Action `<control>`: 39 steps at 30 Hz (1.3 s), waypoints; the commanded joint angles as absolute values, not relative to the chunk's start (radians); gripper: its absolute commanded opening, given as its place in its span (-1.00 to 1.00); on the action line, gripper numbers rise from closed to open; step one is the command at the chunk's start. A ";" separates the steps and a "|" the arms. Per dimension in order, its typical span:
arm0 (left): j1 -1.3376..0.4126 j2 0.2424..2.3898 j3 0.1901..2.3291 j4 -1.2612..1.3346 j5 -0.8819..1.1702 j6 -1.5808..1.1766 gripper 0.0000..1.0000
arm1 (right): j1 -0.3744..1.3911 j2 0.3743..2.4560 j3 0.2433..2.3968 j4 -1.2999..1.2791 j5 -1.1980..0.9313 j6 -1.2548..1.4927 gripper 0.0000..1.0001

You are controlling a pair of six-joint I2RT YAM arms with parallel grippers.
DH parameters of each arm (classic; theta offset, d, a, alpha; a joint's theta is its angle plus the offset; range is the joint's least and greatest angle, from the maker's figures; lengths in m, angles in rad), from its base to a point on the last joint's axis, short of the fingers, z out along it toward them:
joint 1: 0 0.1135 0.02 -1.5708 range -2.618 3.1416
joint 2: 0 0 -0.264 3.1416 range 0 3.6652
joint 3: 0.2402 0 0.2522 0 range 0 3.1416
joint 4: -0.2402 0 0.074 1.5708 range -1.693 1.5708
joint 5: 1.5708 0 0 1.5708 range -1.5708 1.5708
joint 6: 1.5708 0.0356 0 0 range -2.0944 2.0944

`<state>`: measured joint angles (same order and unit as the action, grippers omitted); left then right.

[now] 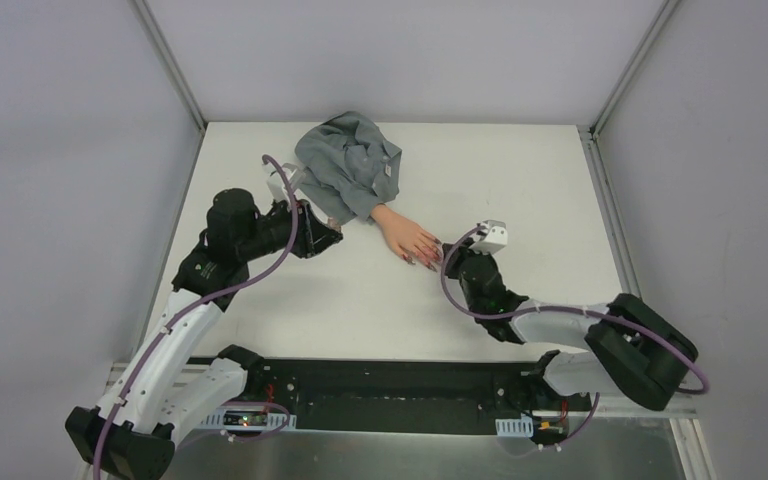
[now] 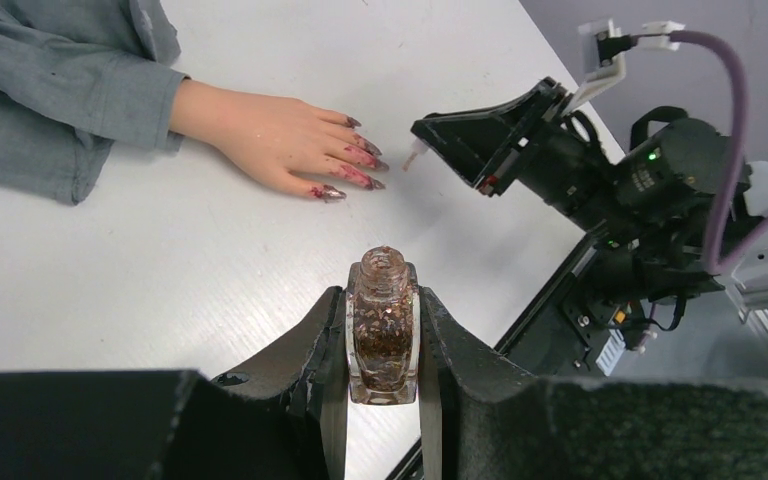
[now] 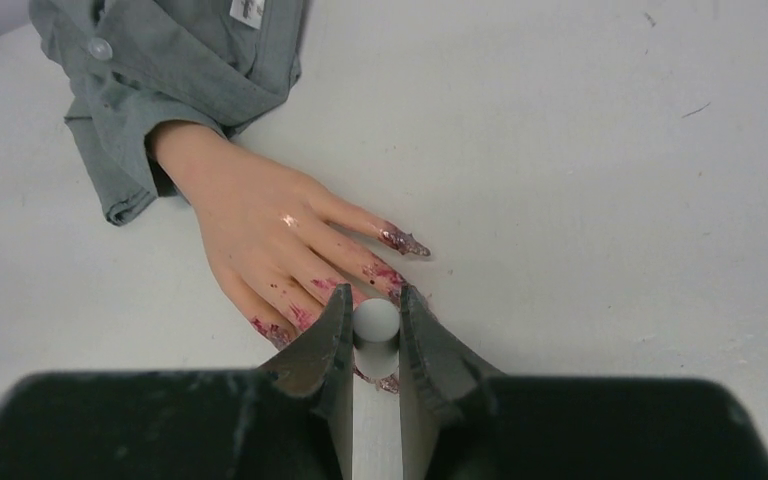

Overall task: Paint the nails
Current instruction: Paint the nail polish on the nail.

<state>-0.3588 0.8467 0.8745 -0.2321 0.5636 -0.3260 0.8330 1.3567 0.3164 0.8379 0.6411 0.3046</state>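
Observation:
A peach fake hand (image 1: 400,232) lies flat on the white table, fingers toward the right arm. Its pointed nails (image 3: 403,241) are dark purplish-red, and polish is smeared over the fingers too. My right gripper (image 3: 375,295) is shut on the white cap (image 3: 376,322) of the polish brush, directly above the fingertips; a painted nail shows just under the cap. In the left wrist view the brush tip (image 2: 415,156) hangs just right of the nails (image 2: 360,165). My left gripper (image 2: 383,297) is shut on an uncapped glittery polish bottle (image 2: 384,335), held clear of the hand (image 2: 275,135).
A crumpled grey sleeve (image 1: 348,163) covers the wrist and spreads toward the table's back. The left gripper (image 1: 328,238) sits just left of the wrist, the right gripper (image 1: 447,256) at the fingertips. The black base rail (image 1: 390,385) runs along the near edge.

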 commanded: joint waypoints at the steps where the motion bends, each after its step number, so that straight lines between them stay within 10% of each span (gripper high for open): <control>1: -0.356 0.807 0.891 -0.223 0.507 -0.289 -1.00 | 0.787 1.203 0.381 0.615 0.574 0.275 -1.00; 19: -0.356 0.920 0.997 -0.230 0.553 -0.308 -1.00 | 0.623 0.741 0.636 -0.132 0.125 0.265 -1.00; 39: -0.643 1.105 1.068 -0.229 1.124 -0.181 -1.00 | 0.623 0.660 0.736 0.302 -0.496 0.514 -1.00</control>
